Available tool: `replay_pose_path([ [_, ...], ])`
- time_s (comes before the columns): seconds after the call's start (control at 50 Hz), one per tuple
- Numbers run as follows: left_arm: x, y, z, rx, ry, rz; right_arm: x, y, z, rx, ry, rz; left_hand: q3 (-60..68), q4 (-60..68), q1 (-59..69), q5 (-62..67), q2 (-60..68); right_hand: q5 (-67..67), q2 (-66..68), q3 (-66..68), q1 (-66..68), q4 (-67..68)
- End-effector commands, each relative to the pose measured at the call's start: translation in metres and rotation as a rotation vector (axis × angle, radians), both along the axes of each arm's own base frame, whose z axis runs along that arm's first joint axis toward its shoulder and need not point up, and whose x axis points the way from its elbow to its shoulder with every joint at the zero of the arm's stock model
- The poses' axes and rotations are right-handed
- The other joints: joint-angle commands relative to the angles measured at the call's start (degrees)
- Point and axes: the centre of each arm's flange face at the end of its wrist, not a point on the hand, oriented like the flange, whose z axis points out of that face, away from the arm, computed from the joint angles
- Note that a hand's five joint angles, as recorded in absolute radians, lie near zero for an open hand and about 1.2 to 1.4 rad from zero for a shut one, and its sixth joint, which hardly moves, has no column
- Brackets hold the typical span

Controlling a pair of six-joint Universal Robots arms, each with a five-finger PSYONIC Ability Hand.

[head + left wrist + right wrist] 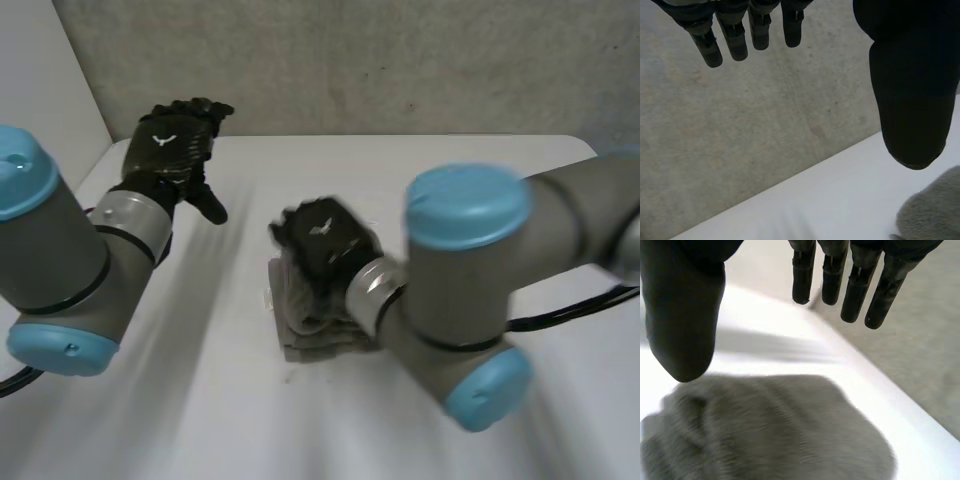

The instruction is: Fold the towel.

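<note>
**Q:** State the work surface and its surroundings.
**A:** A white table (pixel 200 410) spans the head view. A grey, mottled wall (pixel 350 60) stands behind its far edge.

**Q:** Give the arm positions.
**A:** The left arm (pixel 60 270) enters at the near left side of the table and reaches toward the far left corner. The right arm (pixel 480 290) enters from the right side and bends in toward the middle of the table.

**Q:** Where is the towel, and in what condition?
**A:** The towel (pixel 312 338) is grey. It lies on the table near the middle, gathered into a compact, roughly rectangular bundle. Layered edges show on its near side.

**Q:** Report the right hand.
**A:** The right hand (pixel 325 245) is over the far part of the towel, palm down. In the right wrist view its fingers (pixel 855 287) are straight and set apart from the thumb (pixel 682 320), and they grasp nothing. The towel lies under the palm, with a rounded, lumpy surface. Whether the hand contacts the towel cannot be determined.

**Q:** Report the left hand.
**A:** The left hand (pixel 170 150) is raised over the far left area of the table, well apart from the towel. In the left wrist view its fingers extend straight, the thumb stands apart from them, and it grasps nothing. One edge of the towel lies on the table just beyond the thumb tip.
</note>
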Motion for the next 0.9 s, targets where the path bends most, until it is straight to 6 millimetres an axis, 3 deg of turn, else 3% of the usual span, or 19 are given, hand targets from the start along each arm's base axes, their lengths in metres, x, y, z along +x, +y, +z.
replay_pose_path([
  [0.02,-0.024,0.005,-0.013,0.061,0.007,-0.054,-0.043,-0.030,0.018,0.084,-0.122,-0.157,0.9,0.9,0.5,-1.3,1.0,-1.2,-4.9,-4.3,-4.1,-3.4],
  [0.06,-0.031,0.007,-0.017,0.083,0.020,-0.067,-0.059,-0.045,0.014,0.104,-0.120,-0.223,0.9,0.9,0.5,-1.3,1.0,-1.4,-5.1,-4.5,-4.3,-3.6],
  [0.12,-0.047,0.010,-0.032,0.141,0.035,-0.097,-0.066,-0.056,0.007,0.116,-0.110,-0.254,1.2,1.2,0.8,-0.9,1.3,-3.1,-6.7,-6.2,-5.9,-5.3],
  [0.16,-0.062,0.018,-0.052,0.208,0.024,-0.132,-0.067,-0.060,0.002,0.125,-0.104,-0.262,1.2,1.2,0.8,-0.9,1.3,-4.6,-8.3,-7.7,-7.4,-6.8],
  [0.24,-0.069,0.020,-0.073,0.281,-0.003,-0.135,-0.067,-0.070,-0.013,0.154,-0.079,-0.271,1.7,1.7,1.3,-0.4,1.8,-8.4,-12.1,-11.5,-11.2,-10.6],
  [0.32,-0.062,0.021,-0.107,0.403,-0.045,-0.059,-0.060,-0.076,-0.038,0.234,-0.027,-0.230,1.7,1.7,1.3,-0.4,1.8,-8.4,-12.1,-11.5,-11.2,-10.6],
  [0.48,-0.055,0.030,-0.142,0.512,-0.091,-0.031,-0.052,-0.082,-0.079,0.294,0.065,-0.187,1.0,1.0,0.6,-1.1,1.2,-8.4,-12.1,-11.5,-11.2,-10.6],
  [0.62,-0.053,0.031,-0.142,0.510,-0.093,-0.028,-0.051,-0.082,-0.086,0.258,0.118,-0.159,0.7,0.7,0.3,-1.4,0.8,-8.4,-12.1,-11.5,-11.2,-10.6],
  [0.7,-0.056,0.027,-0.108,0.446,-0.038,-0.039,-0.050,-0.081,-0.065,0.222,0.085,-0.158,0.5,0.5,0.1,-1.7,0.6,-8.4,-12.1,-11.5,-11.2,-10.6],
  [0.72,-0.056,0.027,-0.108,0.446,-0.037,-0.039,-0.050,-0.081,-0.064,0.222,0.085,-0.158,0.5,0.5,0.1,-1.7,0.6,-8.4,-12.1,-11.5,-11.2,-10.6],
  [0.74,-0.056,0.027,-0.093,0.414,-0.014,-0.044,-0.051,-0.080,-0.046,0.185,0.058,-0.159,0.5,0.5,0.1,-1.7,0.6,-8.4,-12.1,-11.5,-11.2,-10.6],
  [0.76,-0.056,0.027,-0.092,0.413,-0.014,-0.044,-0.053,-0.079,-0.024,0.140,0.027,-0.164,0.5,0.5,0.1,-1.7,0.6,-8.4,-12.1,-11.5,-11.2,-10.6],
  [0.78,-0.055,0.026,-0.076,0.378,0.005,-0.046,-0.053,-0.079,-0.024,0.139,0.026,-0.164,0.5,0.5,0.1,-1.7,0.6,-8.4,-12.1,-11.5,-11.2,-10.6],
  [0.8,-0.052,0.025,-0.057,0.338,0.028,-0.047,-0.056,-0.078,-0.002,0.089,-0.007,-0.174,0.5,0.5,0.1,-1.7,0.6,-8.4,-12.1,-11.5,-11.2,-10.6],
  [0.82,-0.052,0.025,-0.057,0.338,0.028,-0.047,-0.059,-0.077,0.019,0.040,-0.042,-0.185,0.5,0.5,0.1,-1.7,0.6,-8.4,-12.1,-11.5,-11.2,-10.6],
  [0.84,-0.050,0.027,-0.036,0.298,0.056,-0.050,-0.059,-0.077,0.020,0.039,-0.042,-0.185,0.5,0.5,0.1,-1.7,0.6,-8.4,-12.1,-11.5,-11.2,-10.6],
  [0.86,-0.050,0.027,-0.036,0.297,0.056,-0.050,-0.064,-0.076,0.040,-0.001,-0.078,-0.208,0.5,0.5,0.1,-1.7,0.6,-8.4,-12.1,-11.5,-11.2,-10.6],
  [0.88,-0.047,0.029,-0.016,0.263,0.078,-0.051,-0.064,-0.076,0.040,-0.001,-0.078,-0.208,0.5,0.5,0.1,-1.7,0.6,-8.4,-12.1,-11.5,-11.2,-10.6],
  [0.9,-0.047,0.029,-0.016,0.262,0.078,-0.051,-0.075,-0.079,0.062,-0.041,-0.123,-0.264,0.5,0.5,0.1,-1.7,0.6,-8.4,-12.1,-11.5,-11.2,-10.6],
])
